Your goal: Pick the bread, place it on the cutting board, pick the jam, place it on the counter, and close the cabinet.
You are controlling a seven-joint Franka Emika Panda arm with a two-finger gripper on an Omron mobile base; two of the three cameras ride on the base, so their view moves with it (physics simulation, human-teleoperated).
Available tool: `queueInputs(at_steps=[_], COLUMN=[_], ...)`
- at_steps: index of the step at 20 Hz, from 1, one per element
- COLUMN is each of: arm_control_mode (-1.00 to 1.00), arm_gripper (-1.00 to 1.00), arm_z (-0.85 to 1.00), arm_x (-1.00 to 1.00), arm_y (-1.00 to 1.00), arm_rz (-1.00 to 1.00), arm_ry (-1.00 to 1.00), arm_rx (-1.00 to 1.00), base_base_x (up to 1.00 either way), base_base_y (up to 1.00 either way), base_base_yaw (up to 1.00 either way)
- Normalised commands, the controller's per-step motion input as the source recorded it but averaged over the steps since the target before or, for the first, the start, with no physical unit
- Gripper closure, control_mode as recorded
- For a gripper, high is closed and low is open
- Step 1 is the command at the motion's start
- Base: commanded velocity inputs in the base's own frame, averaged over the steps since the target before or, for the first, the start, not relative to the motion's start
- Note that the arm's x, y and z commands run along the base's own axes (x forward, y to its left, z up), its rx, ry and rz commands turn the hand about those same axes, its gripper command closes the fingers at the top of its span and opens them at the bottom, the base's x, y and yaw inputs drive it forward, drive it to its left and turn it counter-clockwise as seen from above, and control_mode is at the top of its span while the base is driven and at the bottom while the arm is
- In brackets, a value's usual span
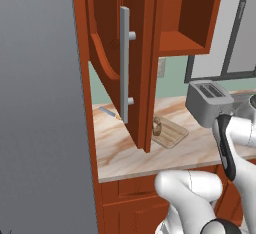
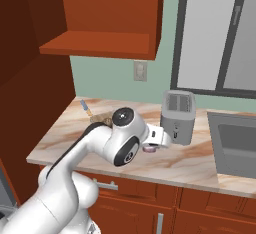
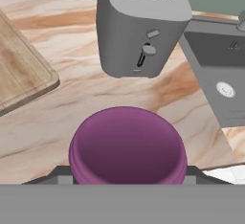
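1. The claw (image 2: 150, 148) is gripping the jam (image 3: 127, 146), a jar with a purple lid, which is sitting between its two dark fingertips at the bottom of the hand view (the tips themselves are mostly hidden by the lid).
2. In the right base view the jam is showing as a small purple patch under the white wrist, low over the surface (image 2: 195, 163) and just in front of the toaster (image 2: 178, 115).
3. The toaster is standing upright, its lever side facing the hand camera, with the sink (image 2: 237, 145) lying beside it.
4. The bread (image 1: 157, 126) is standing on the cutting board (image 1: 171, 132), at the board's edge nearest the cabinet door.
5. The cutting board is lying flat on the surface, well apart from the jam (only one corner of it is appearing in the hand view).
6. The cabinet (image 1: 185, 15) is standing open, its door (image 1: 107, 38) swung out towards the robot with the long grey handle (image 1: 124, 63) facing the left camera.
7. A small blue-handled tool (image 2: 86, 107) is lying near the back wall.
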Motion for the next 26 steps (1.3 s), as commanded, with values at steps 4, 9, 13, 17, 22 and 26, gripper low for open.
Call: queueInputs(at_steps=[4, 9, 13, 17, 22, 26], arm_control_mode=[-1.0, -1.0, -1.0, -1.0, -1.0, -1.0], arm_gripper=[1.0, 1.0, 1.0, 1.0, 1.0, 1.0], arm_z=[-0.22, -0.22, -0.17, -0.11, -0.11, -0.08], arm_x=[0.0, 0.0, 0.04, 0.08, 0.16, 0.16], arm_y=[-0.14, -0.1, -0.09, -0.06, -0.02, -0.03], arm_rz=[0.0, 0.0, 0.0, 0.0, 0.0, 0.0], arm_ry=[0.0, 0.0, 0.0, 0.0, 0.0, 0.0], arm_rx=[0.0, 0.0, 0.0, 0.0, -0.01, -0.01], base_base_x=[0.0, 0.0, 0.0, 0.0, 0.0, 0.0], base_base_y=[0.0, 0.0, 0.0, 0.0, 0.0, 0.0], base_base_yaw=[0.0, 0.0, 0.0, 0.0, 0.0, 0.0])
